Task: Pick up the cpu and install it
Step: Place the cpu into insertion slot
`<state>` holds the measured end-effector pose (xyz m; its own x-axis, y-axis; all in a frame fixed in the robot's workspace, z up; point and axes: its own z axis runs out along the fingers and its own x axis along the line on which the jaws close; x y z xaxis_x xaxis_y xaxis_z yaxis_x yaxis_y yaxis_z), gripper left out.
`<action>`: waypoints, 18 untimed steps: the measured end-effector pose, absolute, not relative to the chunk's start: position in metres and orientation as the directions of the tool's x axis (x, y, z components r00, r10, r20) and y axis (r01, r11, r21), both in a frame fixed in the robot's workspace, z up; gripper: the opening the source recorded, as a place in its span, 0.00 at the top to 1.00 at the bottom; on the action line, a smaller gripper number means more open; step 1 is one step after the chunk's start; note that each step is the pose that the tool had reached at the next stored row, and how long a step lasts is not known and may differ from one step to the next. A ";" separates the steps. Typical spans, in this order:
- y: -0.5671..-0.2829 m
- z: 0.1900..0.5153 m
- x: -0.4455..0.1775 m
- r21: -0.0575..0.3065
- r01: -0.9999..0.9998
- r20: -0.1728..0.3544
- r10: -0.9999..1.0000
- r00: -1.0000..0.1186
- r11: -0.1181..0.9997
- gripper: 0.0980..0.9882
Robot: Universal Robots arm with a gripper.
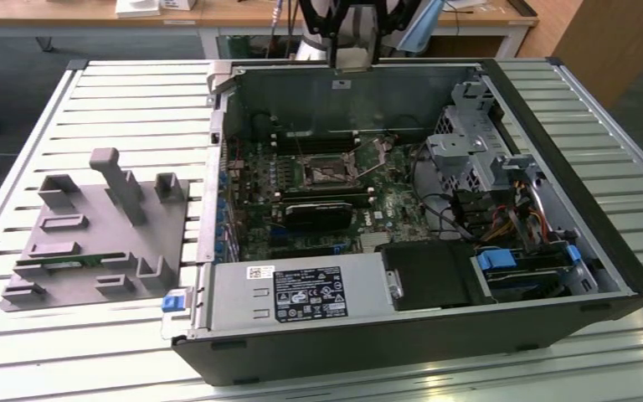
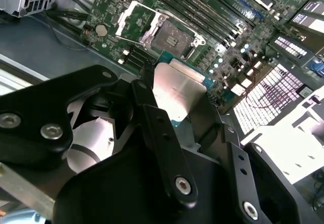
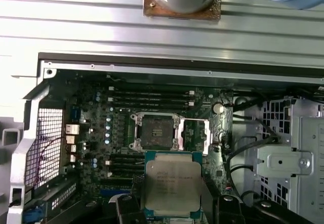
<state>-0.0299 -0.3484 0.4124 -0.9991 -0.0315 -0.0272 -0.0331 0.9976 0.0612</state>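
The cpu [image 3: 172,183] is held in the gripper [image 3: 174,211], its silvery metal top plate facing up in both wrist views and its green edge just showing around the plate. The gripper is clenched on it: in the second wrist view the black fingers [image 2: 152,118] press against two opposite edges of the chip [image 2: 172,95]. It hangs in the air above the motherboard [image 3: 101,133], apart from the socket [image 3: 154,131], which lies empty with its metal load plate [image 3: 195,133] swung open to one side. Rows of memory slots [image 3: 152,100] run just beside the socket. All this sits inside the computer case [image 1: 411,343], which lies on its side with the panel off. In the exterior view the arm [image 1: 350,29] reaches in from above the case's far wall. A grey power supply [image 1: 299,293] fills the case's near side, and a drive cage [image 1: 467,142] stands toward the exterior view's right. The case rests on a slatted metal surface [image 1: 131,100]; on the exterior view's left a grey fixture tray [image 1: 87,243] lies beside it.
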 end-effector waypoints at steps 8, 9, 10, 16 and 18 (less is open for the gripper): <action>-0.348 0.412 -0.030 0.061 0.019 -0.027 0.021 -0.999 0.998 0.52; -0.348 0.412 -0.030 0.061 0.035 -0.027 0.037 -0.999 0.998 0.52; -0.348 0.412 -0.030 0.061 0.050 -0.027 0.052 -0.998 0.997 0.52; -0.348 0.411 -0.030 0.061 0.133 -0.027 0.134 -0.991 0.989 0.52; -0.348 0.410 -0.030 0.060 0.157 -0.027 0.159 -0.987 0.986 0.52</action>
